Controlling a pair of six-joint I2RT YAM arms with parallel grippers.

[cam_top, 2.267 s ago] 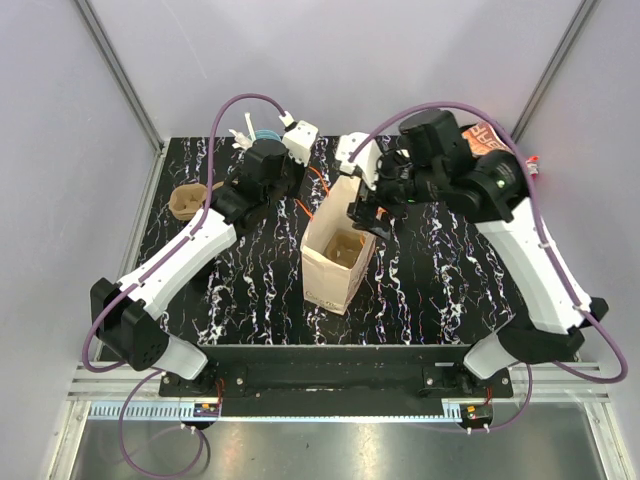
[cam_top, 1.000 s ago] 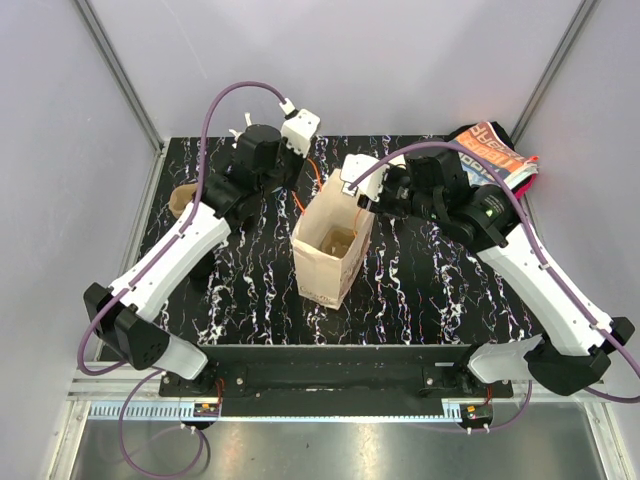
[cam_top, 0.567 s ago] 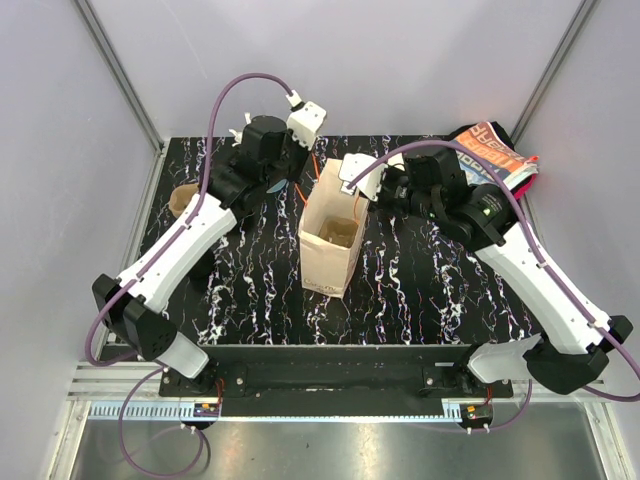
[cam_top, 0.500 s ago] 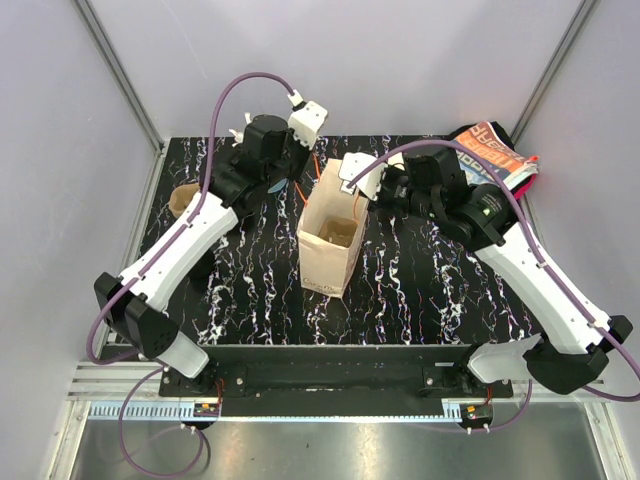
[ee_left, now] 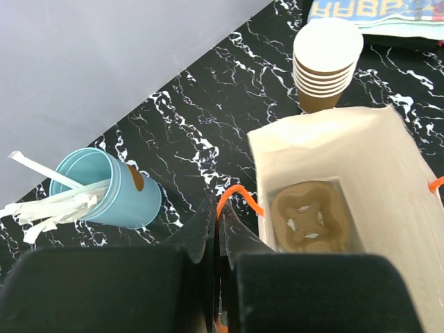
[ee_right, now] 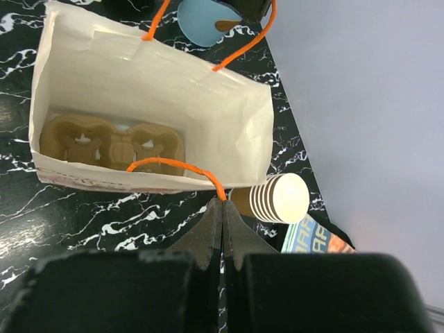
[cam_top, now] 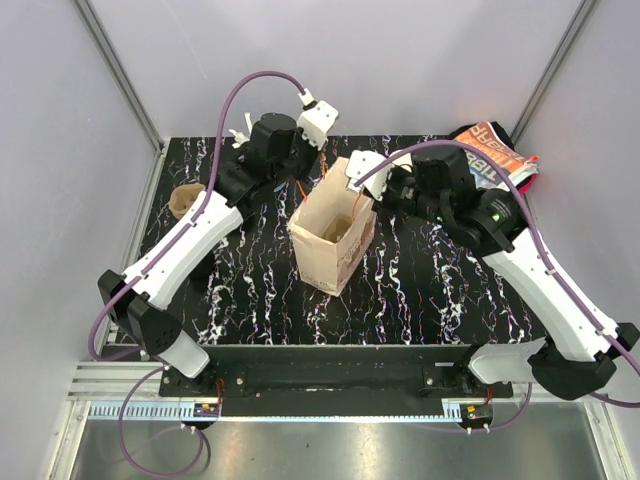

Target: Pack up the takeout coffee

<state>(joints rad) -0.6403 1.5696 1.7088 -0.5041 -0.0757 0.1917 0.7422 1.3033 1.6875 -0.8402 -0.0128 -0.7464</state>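
Note:
A brown cup carrier lies at the table's far left, partly behind my left arm and apart from both grippers. The open paper bag stands in the middle with a brown cup carrier on its bottom. My left gripper is shut on the bag's orange handle on the left side. On the bag's right side, my right gripper is shut on the other orange handle. The two handles are drawn apart, so the bag's mouth gapes.
A stack of nested brown cups stands just behind the bag. A light-blue cup with white utensils is at the back left. A colourful packet lies at the back right corner. Walls close the table on three sides.
Both grippers have shut on the bag's handles. The left wrist has moved right, toward the bag, and the bag has shifted and tilted slightly between the arms.

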